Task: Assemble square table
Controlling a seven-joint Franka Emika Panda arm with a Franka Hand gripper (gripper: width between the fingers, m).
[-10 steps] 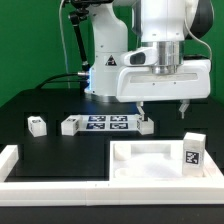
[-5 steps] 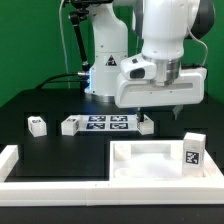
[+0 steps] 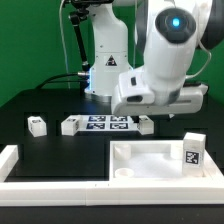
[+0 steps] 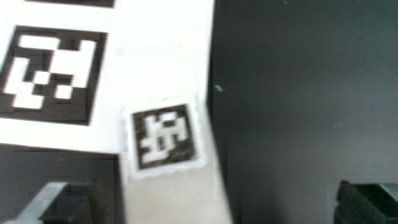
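I am hovering my gripper (image 4: pixel 210 207), jaws spread and empty, above a table leg (image 4: pixel 166 140) lying beneath, slightly off-centre; the square panel (image 3: pixel 122 166) is sitting nearby. Next, I reckon: centring, descending, pinching.

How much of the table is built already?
One small white tagged block leg stands upright at a corner of the large white square plastic panel. The open gripper, holding nothing, hangs over a second leg beside the marker board. Left to fit: that leg, a third leg and a fourth leg.
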